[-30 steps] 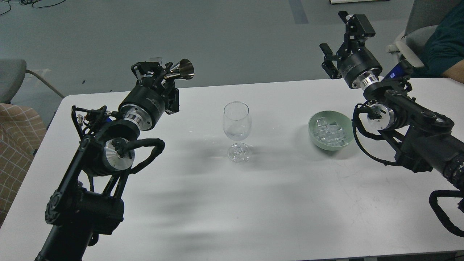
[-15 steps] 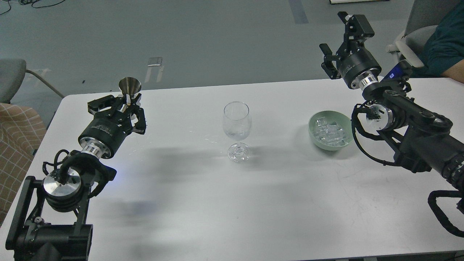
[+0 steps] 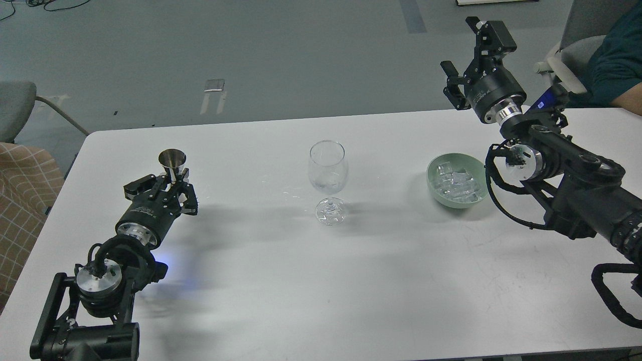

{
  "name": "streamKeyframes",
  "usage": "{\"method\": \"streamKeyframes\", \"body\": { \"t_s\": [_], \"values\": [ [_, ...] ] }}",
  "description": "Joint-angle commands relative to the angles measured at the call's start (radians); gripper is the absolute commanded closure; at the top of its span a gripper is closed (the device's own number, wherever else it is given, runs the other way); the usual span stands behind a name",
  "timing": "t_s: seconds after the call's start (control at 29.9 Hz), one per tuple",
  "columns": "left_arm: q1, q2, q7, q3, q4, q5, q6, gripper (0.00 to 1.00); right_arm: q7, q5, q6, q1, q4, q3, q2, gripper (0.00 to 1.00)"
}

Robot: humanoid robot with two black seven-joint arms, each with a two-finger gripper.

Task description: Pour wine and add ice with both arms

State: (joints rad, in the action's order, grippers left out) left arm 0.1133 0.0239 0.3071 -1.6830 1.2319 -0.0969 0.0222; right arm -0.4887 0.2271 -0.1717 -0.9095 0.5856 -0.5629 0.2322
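Note:
A clear stemmed wine glass stands upright in the middle of the white table. A pale green bowl to its right holds several clear ice cubes. My left gripper is low over the table's left side, shut on the stem of a small metal measuring cup that stands upright, mouth up. My right gripper is open and empty, raised above and behind the bowl at the table's far right edge.
A person's arm in a dark teal sleeve and a grey chair are at the far right. Another chair and a checked cloth are off the left edge.
My left arm has swung down and back to the left with the metal cup, which turned from tipped sideways to upright. The right arm has barely moved.

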Motion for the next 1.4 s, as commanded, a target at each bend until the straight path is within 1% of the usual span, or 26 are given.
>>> {"method": "streamKeyframes", "body": {
  "t_s": [0.0,0.1,0.3,0.4,0.57,0.84,1.1,1.24,1.3,1.37],
  "values": [
    [0.006,0.002,0.0,0.002,-0.02,-0.001,-0.001,0.81,0.0,0.0,0.0,0.001,0.0,0.0,-0.001,0.0],
    [0.008,0.002,-0.002,0.002,-0.025,-0.001,-0.002,0.81,0.0,0.0,0.0,0.003,0.0,0.0,-0.001,0.0],
    [0.011,0.002,-0.005,0.0,-0.049,-0.001,-0.001,0.74,0.0,0.001,0.0,0.003,0.0,0.001,-0.001,0.0],
    [0.012,0.005,-0.005,0.0,-0.052,-0.001,-0.001,0.68,0.0,0.001,0.0,0.003,0.0,0.001,0.001,0.0],
    [0.014,0.005,-0.005,0.0,-0.06,-0.003,-0.001,0.67,0.0,0.001,0.0,0.003,0.0,0.001,0.001,0.0],
    [0.031,0.005,-0.005,0.003,-0.083,-0.009,-0.001,0.61,0.0,0.001,0.0,0.003,0.0,0.001,0.006,0.0],
    [0.048,0.01,-0.003,0.005,-0.101,-0.01,-0.001,0.42,0.0,0.001,0.0,0.003,0.0,0.001,0.003,0.0],
    [0.049,0.01,-0.005,0.005,-0.101,-0.01,-0.001,0.41,0.0,0.001,0.0,0.003,-0.001,0.001,0.001,0.0],
    [0.051,0.011,-0.003,0.006,-0.101,-0.01,-0.001,0.35,0.0,0.001,0.0,0.003,-0.001,0.001,0.001,0.0],
    [0.051,0.014,-0.002,0.008,-0.101,-0.01,-0.001,0.16,0.0,0.001,0.0,0.003,0.0,0.0,0.003,0.0]
  ]
}}
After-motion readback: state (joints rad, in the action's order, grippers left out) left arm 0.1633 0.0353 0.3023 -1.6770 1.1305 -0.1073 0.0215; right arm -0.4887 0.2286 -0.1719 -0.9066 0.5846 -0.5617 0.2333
